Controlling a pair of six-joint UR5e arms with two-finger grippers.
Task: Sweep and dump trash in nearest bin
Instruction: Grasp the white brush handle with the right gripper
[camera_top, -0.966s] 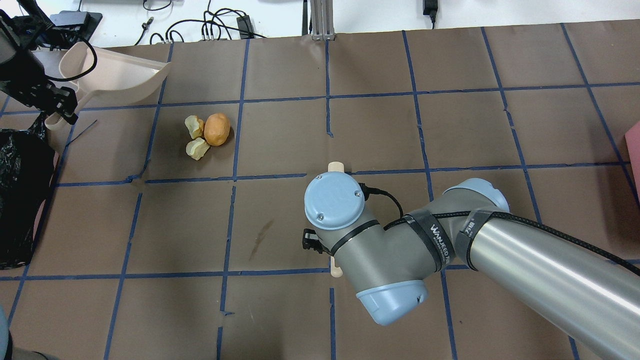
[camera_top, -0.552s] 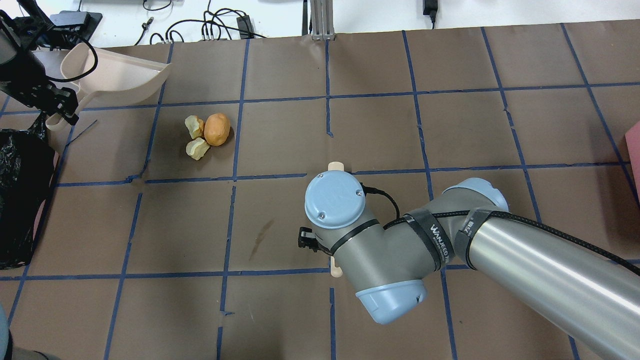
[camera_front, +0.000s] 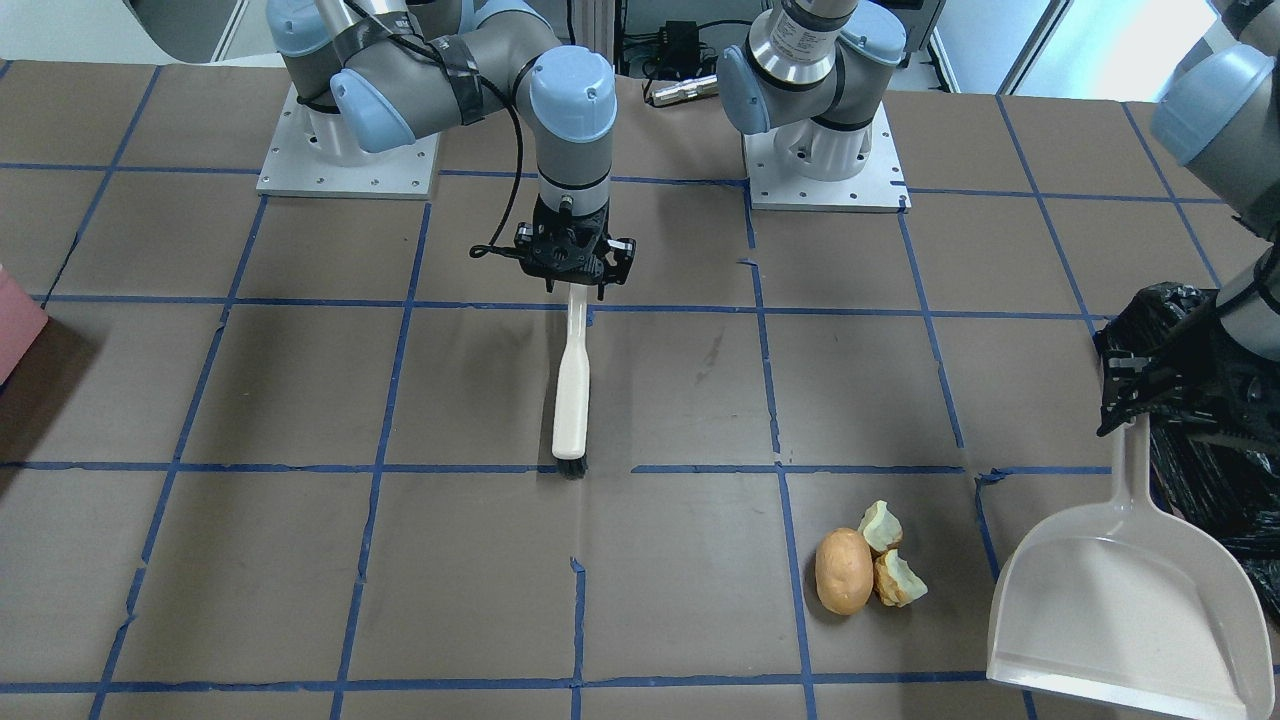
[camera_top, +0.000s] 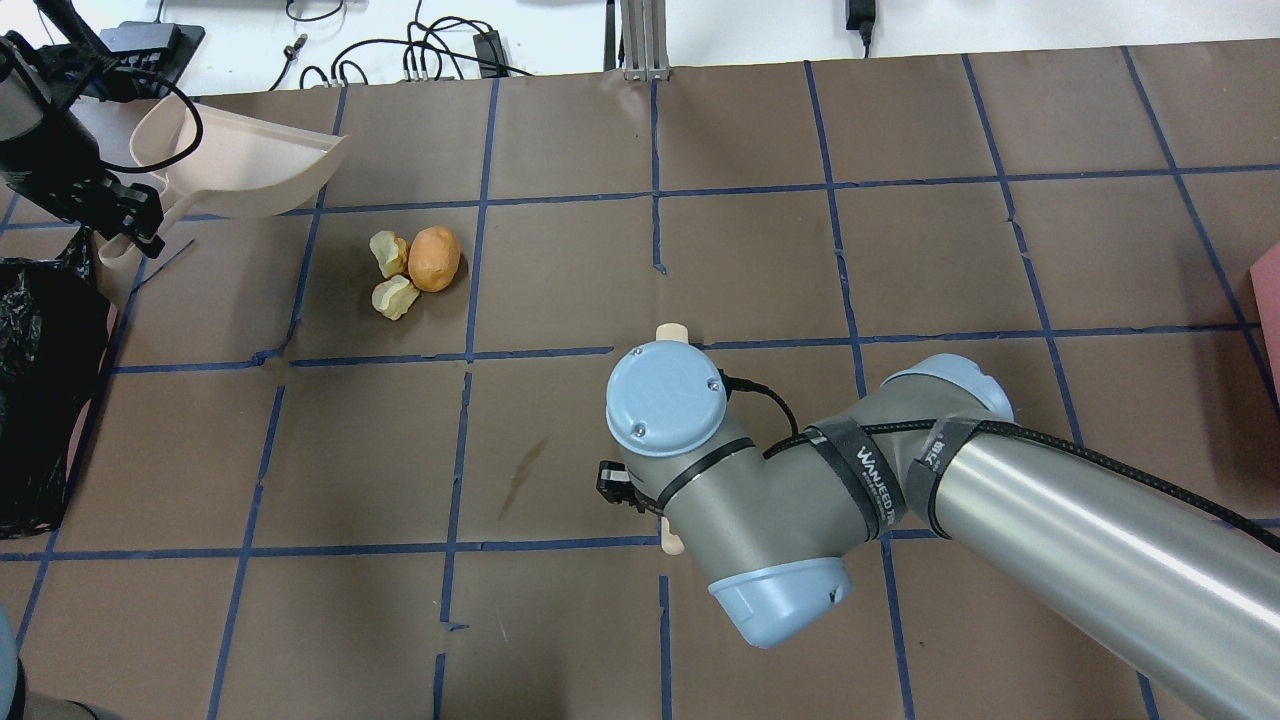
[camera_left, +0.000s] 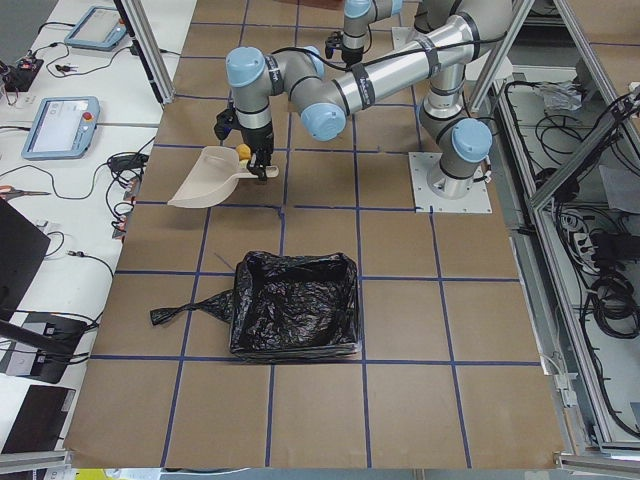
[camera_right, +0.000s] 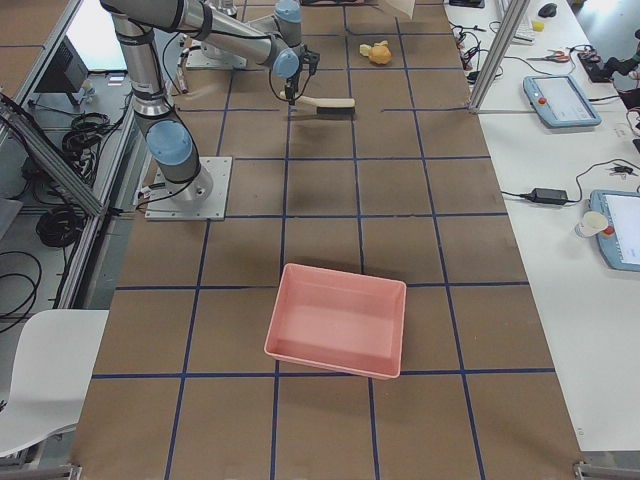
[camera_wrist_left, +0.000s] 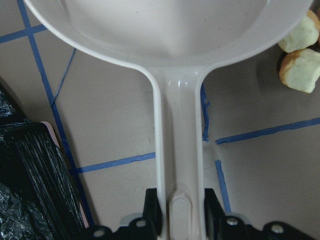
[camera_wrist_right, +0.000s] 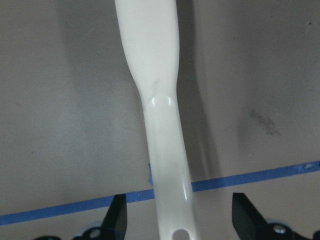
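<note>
Right gripper (camera_wrist_right: 174, 222): jaws wide apart, straddling the thin end of the white brush (camera_front: 572, 385) handle without touching it. We read the brush as lying flat on the table (camera_front: 300, 560), not yet held.

Left gripper (camera_wrist_left: 181, 216): clamped on the dustpan (camera_front: 1120, 600) handle, with the pan tilted and apparently lifted off the table.

Farther out, the trash (camera_front: 858, 568), a brown lump touching two pale chunks, sits between brush and dustpan. It is near the pan's side and well apart from the brush. The bin (camera_left: 290, 305) stands just beside the left gripper.

Risks we note:
- A grip this near the handle tip may let the brush swivel.
- The round lump could roll off-line.
- A raised pan lip would let pieces slide under.
</note>
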